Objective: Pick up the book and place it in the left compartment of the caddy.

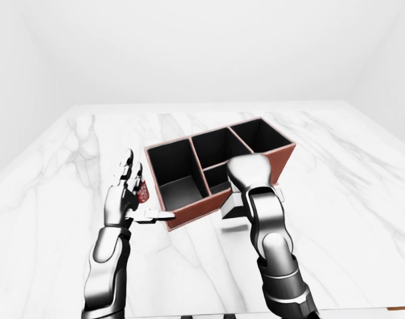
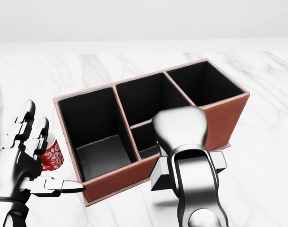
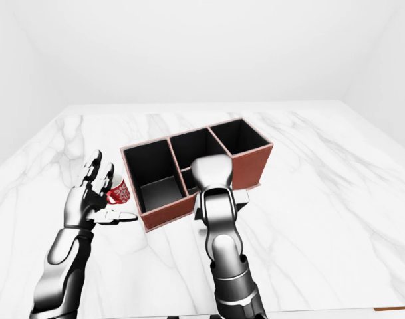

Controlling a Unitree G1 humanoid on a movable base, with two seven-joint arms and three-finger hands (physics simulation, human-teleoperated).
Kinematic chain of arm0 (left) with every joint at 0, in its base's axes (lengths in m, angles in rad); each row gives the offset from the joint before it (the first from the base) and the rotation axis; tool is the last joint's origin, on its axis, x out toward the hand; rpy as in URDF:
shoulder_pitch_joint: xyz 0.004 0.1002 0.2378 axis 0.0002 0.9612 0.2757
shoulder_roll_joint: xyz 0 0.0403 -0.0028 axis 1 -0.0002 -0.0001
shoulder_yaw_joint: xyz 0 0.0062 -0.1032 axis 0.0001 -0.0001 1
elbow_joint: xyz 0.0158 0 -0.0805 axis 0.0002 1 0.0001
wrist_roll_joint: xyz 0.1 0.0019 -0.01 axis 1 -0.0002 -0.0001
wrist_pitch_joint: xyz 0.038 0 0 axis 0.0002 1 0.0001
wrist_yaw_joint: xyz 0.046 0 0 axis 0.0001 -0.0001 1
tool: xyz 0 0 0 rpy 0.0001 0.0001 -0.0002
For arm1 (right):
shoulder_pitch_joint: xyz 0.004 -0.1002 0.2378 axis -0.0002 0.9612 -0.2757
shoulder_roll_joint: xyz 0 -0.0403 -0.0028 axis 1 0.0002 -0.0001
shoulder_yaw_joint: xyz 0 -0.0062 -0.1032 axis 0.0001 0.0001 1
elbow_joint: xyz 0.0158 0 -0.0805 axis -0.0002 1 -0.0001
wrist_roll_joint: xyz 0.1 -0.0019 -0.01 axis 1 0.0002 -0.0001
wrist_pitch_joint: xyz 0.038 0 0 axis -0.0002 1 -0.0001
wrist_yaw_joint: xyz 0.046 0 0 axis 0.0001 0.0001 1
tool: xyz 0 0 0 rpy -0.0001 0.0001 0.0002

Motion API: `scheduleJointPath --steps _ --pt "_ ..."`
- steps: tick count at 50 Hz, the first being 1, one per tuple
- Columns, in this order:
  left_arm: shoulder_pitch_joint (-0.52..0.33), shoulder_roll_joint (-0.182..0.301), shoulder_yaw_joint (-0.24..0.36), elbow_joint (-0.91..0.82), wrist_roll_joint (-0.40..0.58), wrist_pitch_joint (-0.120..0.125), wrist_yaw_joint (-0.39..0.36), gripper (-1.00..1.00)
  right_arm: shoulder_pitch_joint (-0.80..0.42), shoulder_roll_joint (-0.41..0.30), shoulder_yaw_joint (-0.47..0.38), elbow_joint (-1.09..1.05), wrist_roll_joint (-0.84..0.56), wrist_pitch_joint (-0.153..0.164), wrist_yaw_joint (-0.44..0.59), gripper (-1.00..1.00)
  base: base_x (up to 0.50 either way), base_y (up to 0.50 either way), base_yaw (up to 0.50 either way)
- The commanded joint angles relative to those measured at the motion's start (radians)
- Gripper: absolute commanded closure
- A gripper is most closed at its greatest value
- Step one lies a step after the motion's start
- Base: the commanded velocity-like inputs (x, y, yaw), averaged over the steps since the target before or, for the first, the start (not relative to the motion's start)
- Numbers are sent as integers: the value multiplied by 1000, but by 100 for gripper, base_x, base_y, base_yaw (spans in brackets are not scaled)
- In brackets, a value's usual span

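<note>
The brown caddy [image 2: 116,178] with black lining stands on the marble table, its left compartment [image 2: 99,127] showing a bare floor. My right hand [image 2: 180,135] is seen from the back, over the lower edge of the middle compartment. Its fingers are hidden beneath it and closed on a grey book [image 2: 159,177], whose corners stick out on both sides of the wrist. The book hangs just below the caddy's near wall in the head view. My left hand [image 2: 32,158] stands open to the left of the caddy, fingers spread.
A red patterned mug [image 2: 53,156] stands between my left hand's fingers and the caddy's left wall. The middle compartment has a low cross divider [image 2: 141,124]. In the left-eye view the marble table [image 1: 335,173] stretches wide to the right of the caddy.
</note>
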State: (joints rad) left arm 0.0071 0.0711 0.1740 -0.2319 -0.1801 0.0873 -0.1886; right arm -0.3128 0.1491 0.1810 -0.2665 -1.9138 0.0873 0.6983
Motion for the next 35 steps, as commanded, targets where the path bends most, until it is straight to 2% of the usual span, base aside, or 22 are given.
scheduleJointPath --steps 1,20,25,34,35 --pt "0 3 12 -23 -17 0 4 -100 -31 37 31 -11 -38 0 0 100 0 0 0" --pt "-22 21 48 -2 -61 0 9 -100 -79 63 71 21 -58 0 0 100 0 0 0" --pt "1 17 52 -17 -82 0 -24 -100 -158 84 28 137 -42 0 0 100 0 0 0" --pt "18 9 56 11 -103 0 -65 -100 -221 85 19 279 10 0 0 100 0 0 0" --pt "15 8 56 29 -102 -18 -68 -100 -232 88 17 313 25 0 0 100 0 0 0"
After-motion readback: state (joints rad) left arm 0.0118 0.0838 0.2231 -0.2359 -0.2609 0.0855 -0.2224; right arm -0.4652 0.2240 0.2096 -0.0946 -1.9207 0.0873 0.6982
